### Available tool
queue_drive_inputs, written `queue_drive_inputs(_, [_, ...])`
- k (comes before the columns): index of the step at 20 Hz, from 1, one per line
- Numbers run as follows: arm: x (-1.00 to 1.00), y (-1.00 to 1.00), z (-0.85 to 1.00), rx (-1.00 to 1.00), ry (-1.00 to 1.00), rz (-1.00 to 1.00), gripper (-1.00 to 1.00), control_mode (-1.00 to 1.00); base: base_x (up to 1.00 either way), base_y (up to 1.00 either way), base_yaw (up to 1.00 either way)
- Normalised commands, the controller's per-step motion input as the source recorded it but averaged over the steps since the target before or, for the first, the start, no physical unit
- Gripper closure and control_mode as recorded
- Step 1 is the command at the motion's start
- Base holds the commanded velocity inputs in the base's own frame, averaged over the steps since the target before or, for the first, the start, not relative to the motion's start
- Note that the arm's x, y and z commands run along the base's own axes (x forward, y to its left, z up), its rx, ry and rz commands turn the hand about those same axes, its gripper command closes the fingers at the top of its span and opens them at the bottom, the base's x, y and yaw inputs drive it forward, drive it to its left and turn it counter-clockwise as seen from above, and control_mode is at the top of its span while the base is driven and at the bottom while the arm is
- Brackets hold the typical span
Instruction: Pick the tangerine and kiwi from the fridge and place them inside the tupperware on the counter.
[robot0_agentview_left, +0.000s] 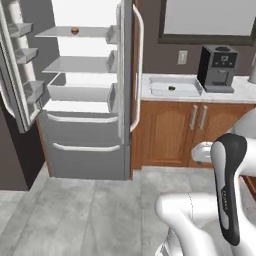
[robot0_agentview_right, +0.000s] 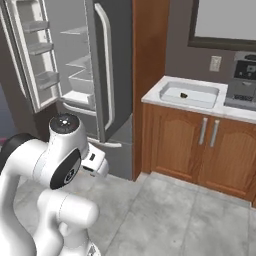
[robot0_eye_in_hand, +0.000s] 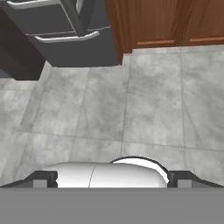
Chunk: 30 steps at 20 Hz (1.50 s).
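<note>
The fridge (robot0_agentview_left: 85, 90) stood open, its white inside and grey shelves showing. The tangerine (robot0_agentview_left: 74, 31) sat on the top shelf, toward the middle. The tupperware (robot0_agentview_left: 175, 86) lay on the table (robot0_agentview_left: 240, 92), just right of the fridge and left of a dark coffee machine (robot0_agentview_left: 217, 68). A small dark lump, the kiwi (robot0_agentview_left: 172, 88), lay inside the tupperware. The arm was folded low over the grey tiled floor (robot0_agentview_left: 95, 215), well apart from fridge and table. The end effector (robot0_eye_in_hand: 111, 180) pointed down at the floor; its two fingertips (robot0_eye_in_hand: 41, 179) stood wide apart at the bottom of the hand view, holding nothing.
</note>
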Motion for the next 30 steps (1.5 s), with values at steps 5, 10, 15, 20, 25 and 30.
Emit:
queue_drive_inputs(5, [0.0,0.0,0.0,0.0,0.0,0.0,-1.0,1.0,-0.02,1.0,0.0])
queue_drive_inputs(10, [0.0,0.0,0.0,0.0,0.0,0.0,-1.0,1.0,0.15,0.95,0.0])
queue_drive_inputs(15, [0.0,0.0,0.0,0.0,0.0,0.0,-1.0,1.0,0.4,0.68,0.0])
queue_drive_inputs(20, [0.0,0.0,0.0,0.0,0.0,0.0,-1.0,1.0,0.56,0.45,-0.02])
queue_drive_inputs(25, [0.0,0.0,0.0,0.0,0.0,0.0,-1.0,1.0,0.73,0.34,0.0])
queue_drive_inputs(30, [0.0,0.0,0.0,0.0,0.0,0.0,-1.0,1.0,0.75,0.16,-0.03])
